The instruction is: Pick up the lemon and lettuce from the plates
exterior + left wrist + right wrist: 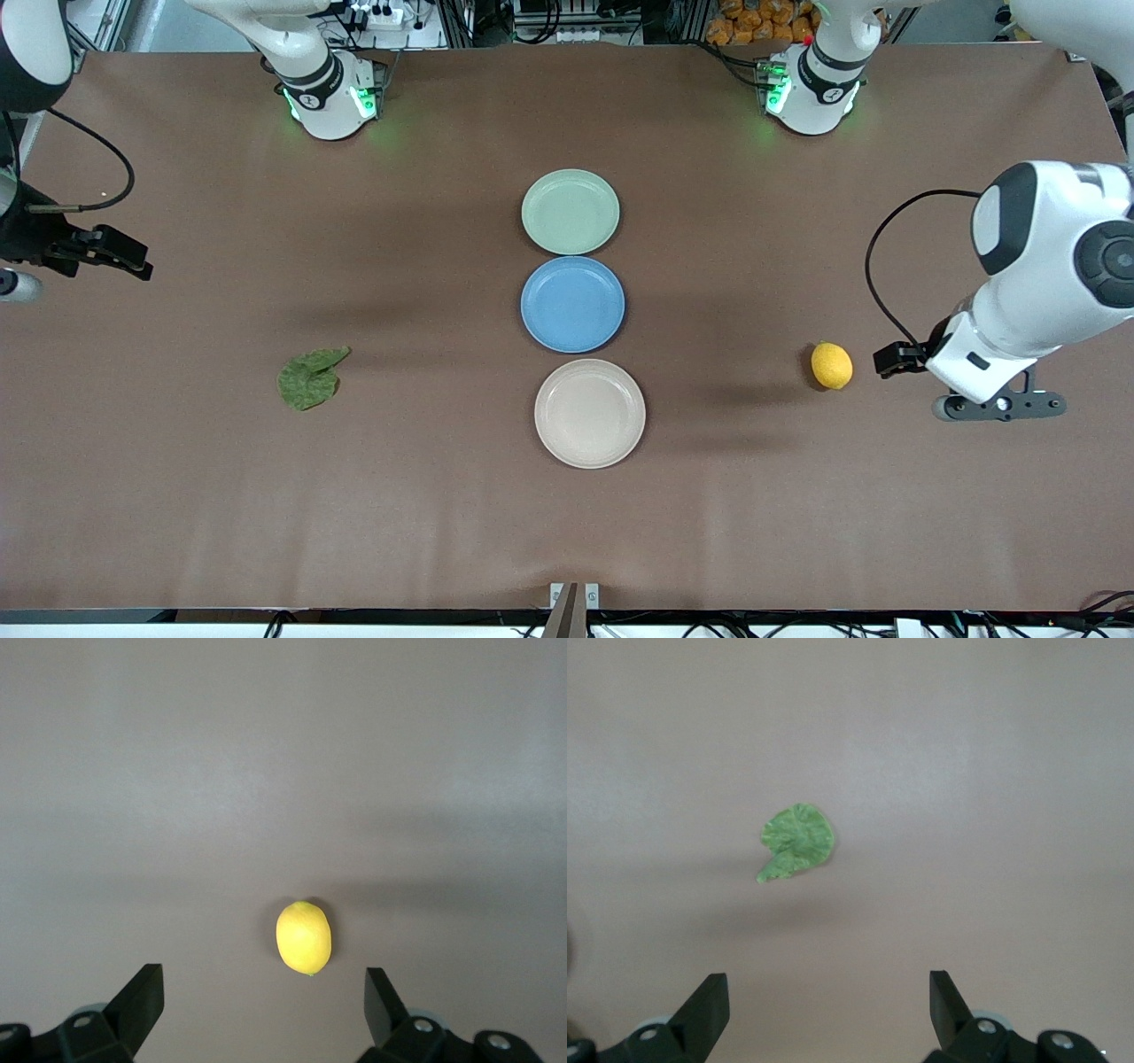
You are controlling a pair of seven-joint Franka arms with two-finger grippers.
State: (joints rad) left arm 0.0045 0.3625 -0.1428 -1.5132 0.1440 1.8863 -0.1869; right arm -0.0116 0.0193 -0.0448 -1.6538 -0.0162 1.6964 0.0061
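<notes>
The lemon (831,365) lies on the bare table toward the left arm's end, not on a plate. In the left wrist view the lemon (304,937) sits just ahead of my left gripper (264,979), which hangs open above the table with nothing between its fingers. The lettuce (310,379) lies flat on the table toward the right arm's end. My right gripper (828,979) is open and empty, high over the table, with the lettuce (799,842) well ahead of its fingers. The pale green plate (570,211) and the beige plate (589,413) hold nothing.
A blue plate (572,304) sits between the two other plates in a row down the table's middle, and holds nothing. The brown table (177,496) stretches wide around the lemon and the lettuce.
</notes>
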